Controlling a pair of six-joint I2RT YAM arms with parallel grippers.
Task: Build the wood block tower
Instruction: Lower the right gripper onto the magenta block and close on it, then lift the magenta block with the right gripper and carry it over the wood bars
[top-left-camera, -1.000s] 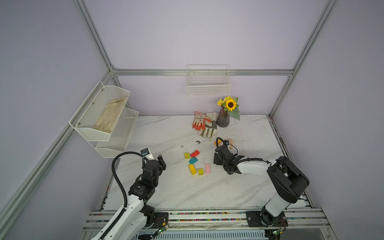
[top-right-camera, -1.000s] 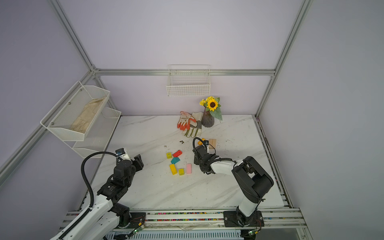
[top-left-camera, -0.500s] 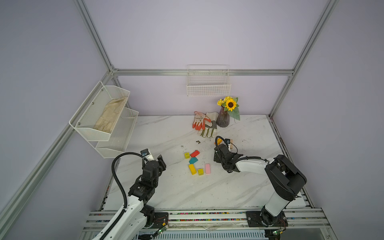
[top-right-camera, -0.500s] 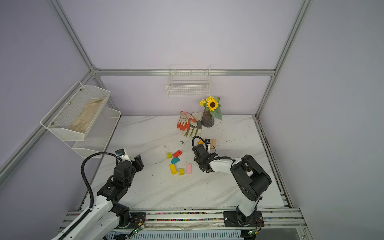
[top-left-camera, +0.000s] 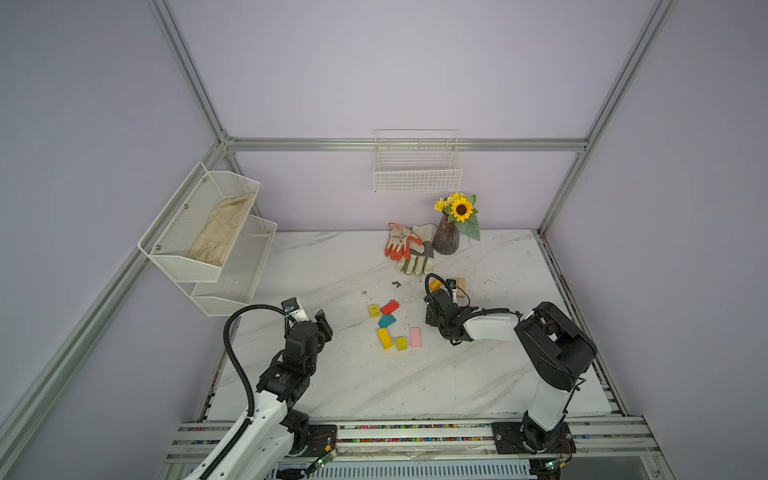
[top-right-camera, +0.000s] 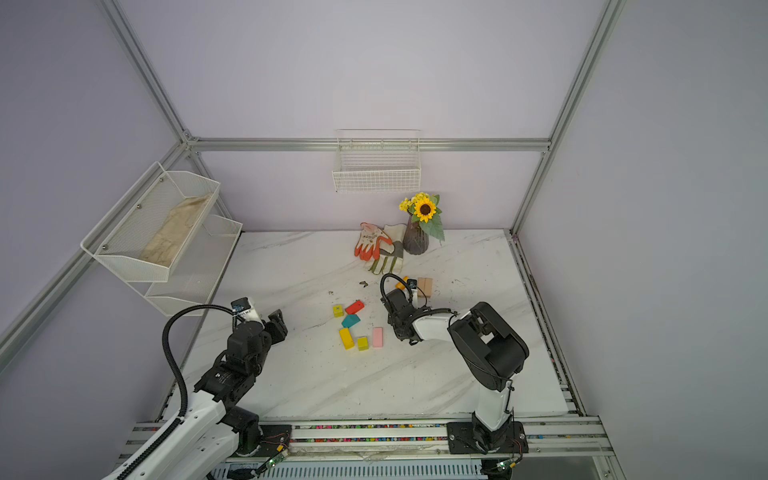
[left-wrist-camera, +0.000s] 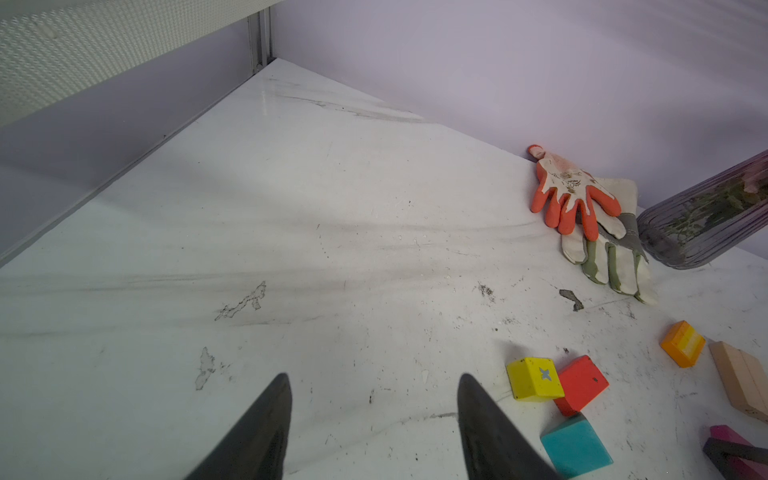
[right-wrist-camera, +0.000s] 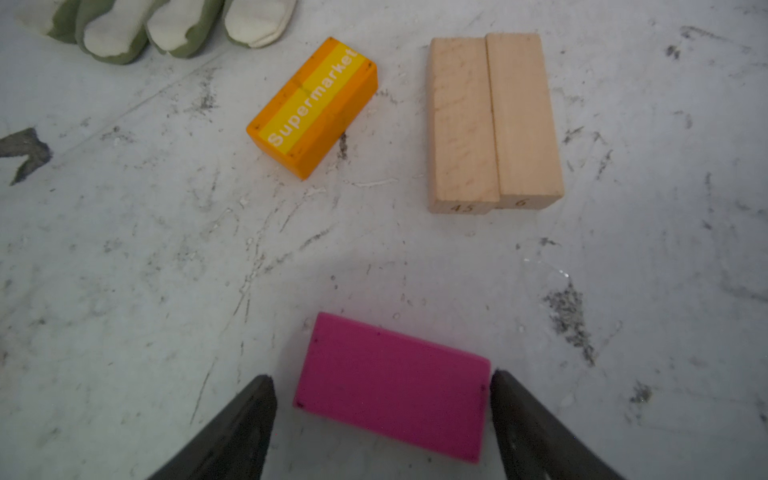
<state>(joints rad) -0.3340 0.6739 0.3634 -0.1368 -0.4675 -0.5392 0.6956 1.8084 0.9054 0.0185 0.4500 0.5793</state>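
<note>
The right gripper (right-wrist-camera: 380, 376) stands low over the marble table (top-left-camera: 332, 382) with its jaws apart, straddling a magenta block (right-wrist-camera: 390, 390) that lies flat between them. In the right wrist view one finger sits right at the block's corner, while a clear gap shows between the other finger and the block's opposite end. Nothing is clamped. Just beyond it lie an orange block (right-wrist-camera: 311, 108) printed "Supermarket" and two tan bars (right-wrist-camera: 494, 120), which lie side by side and touch along their long faces. The fingertips of a pair of gloves (right-wrist-camera: 166, 25) lie near the orange block. The left gripper (left-wrist-camera: 372, 376) hovers on its own side of the table, jaws also apart, with only bare tabletop between them. Between the two arms, in both top views, the other wood blocks lie loosely grouped and flat: a yellow cube (top-left-camera: 374, 310) beside a red block (top-left-camera: 390, 307), a teal block (top-left-camera: 386, 321) just nearer the robot, then a yellow bar (top-left-camera: 385, 338), a smaller yellow cube (top-left-camera: 401, 343) and a pink bar (top-left-camera: 415, 336). Every block rests directly on the table, none on another. A dark vase (top-left-camera: 446, 239) holding a sunflower stands by the back wall, next to the gloves.
</note>
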